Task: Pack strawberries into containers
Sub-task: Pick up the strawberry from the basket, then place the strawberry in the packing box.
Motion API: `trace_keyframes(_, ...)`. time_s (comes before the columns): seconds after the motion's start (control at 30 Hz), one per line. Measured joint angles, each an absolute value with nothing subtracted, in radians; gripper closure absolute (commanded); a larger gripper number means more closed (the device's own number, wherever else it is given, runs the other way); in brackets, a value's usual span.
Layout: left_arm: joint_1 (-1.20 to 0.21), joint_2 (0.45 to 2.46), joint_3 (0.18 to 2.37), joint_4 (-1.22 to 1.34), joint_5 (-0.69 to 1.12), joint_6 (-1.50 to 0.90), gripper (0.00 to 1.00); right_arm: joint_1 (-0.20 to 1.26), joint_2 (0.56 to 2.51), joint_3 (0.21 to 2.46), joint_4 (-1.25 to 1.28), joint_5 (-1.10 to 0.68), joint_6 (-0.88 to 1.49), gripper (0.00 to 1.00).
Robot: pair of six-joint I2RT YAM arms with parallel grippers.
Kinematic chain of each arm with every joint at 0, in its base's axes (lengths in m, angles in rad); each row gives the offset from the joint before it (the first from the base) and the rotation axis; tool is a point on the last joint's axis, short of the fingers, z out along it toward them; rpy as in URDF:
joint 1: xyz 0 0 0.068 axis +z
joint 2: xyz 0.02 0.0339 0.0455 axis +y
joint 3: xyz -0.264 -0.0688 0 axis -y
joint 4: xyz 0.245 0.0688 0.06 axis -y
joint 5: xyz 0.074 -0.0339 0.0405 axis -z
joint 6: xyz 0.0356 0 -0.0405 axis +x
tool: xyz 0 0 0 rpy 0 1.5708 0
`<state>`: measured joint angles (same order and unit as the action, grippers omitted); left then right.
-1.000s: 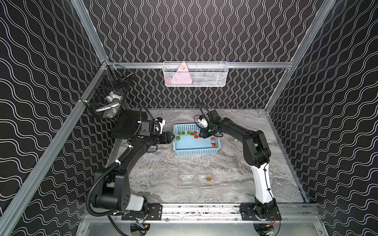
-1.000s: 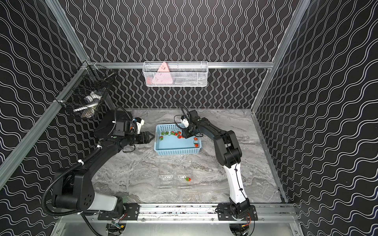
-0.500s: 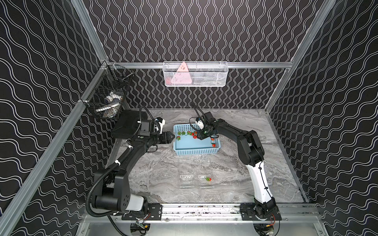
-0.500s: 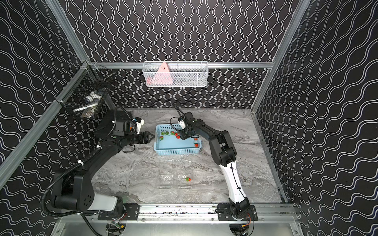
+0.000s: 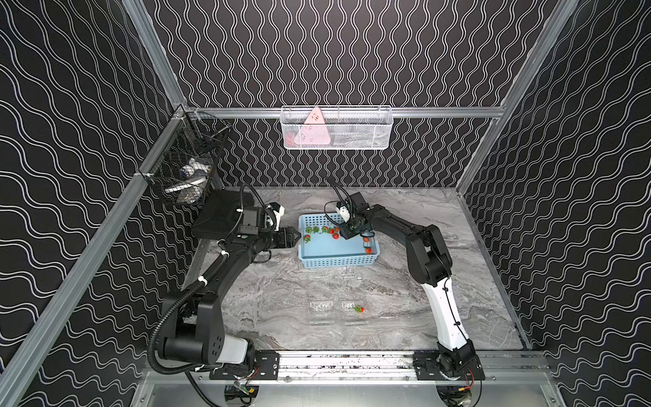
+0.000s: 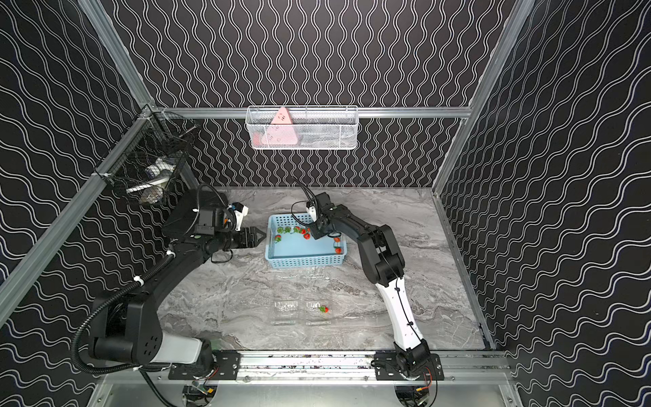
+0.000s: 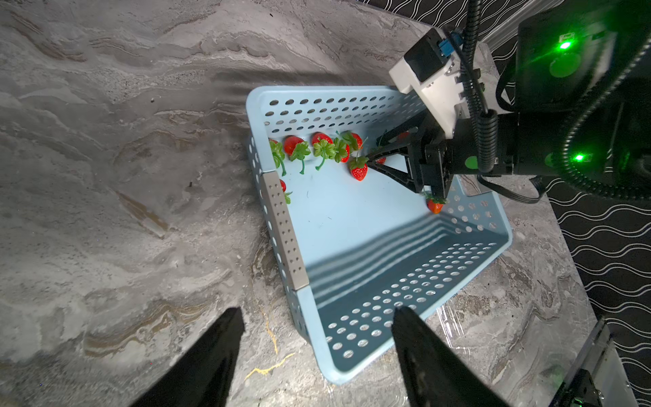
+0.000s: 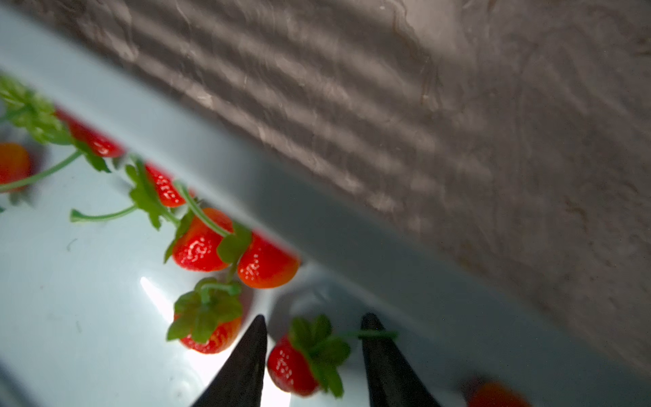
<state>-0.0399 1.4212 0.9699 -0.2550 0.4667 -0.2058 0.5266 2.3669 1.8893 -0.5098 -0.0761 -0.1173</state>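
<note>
Several strawberries (image 5: 317, 229) lie along the far wall of the light-blue basket (image 5: 338, 262), and two more (image 5: 367, 245) lie at its right end. My right gripper (image 8: 314, 317) is down in the basket, open, with one strawberry (image 8: 290, 370) between its fingers; the berry's stem crosses one fingertip (image 8: 373, 333). My left gripper (image 7: 317, 313) is open and holds nothing, level with the basket's left wall. Two clear containers (image 5: 320, 307) (image 5: 352, 308) sit open near the front. The right one holds one strawberry (image 5: 358, 309).
A black mesh basket (image 5: 183, 176) hangs on the left rail and a white wire basket (image 5: 336, 128) on the back rail. A black box (image 5: 222, 218) sits behind my left arm. Faint clear plastic (image 5: 334, 275) glints just in front of the blue basket.
My right gripper has moved a little left along the basket's far wall and dropped lower among the berries, its jaws still as far open. The left arm has not moved.
</note>
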Motion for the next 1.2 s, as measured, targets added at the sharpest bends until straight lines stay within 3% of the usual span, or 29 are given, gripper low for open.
trace_keyframes(0.27, -0.04, 1.42, 0.97, -0.255, 0.467, -0.206, 0.27, 0.534, 2.378, 1.898, -0.495, -0.046, -0.125, 0.73)
trace_keyframes(0.53, -0.04, 1.42, 0.97, -0.255, 0.467, -0.206, 0.27, 0.536, 2.277, 1.839, -0.535, -0.043, -0.124, 0.77)
trace_keyframes(0.83, -0.04, 1.414, 0.97, -0.255, 0.467, -0.206, 0.27, 0.561, 1.992, 1.701, -0.558, -0.04, -0.112, 0.77)
trace_keyframes(1.2, -0.04, 1.407, 0.97, -0.256, 0.467, -0.206, 0.27, 0.813, 1.512, 1.18, -0.626, -0.106, 0.086, 0.75)
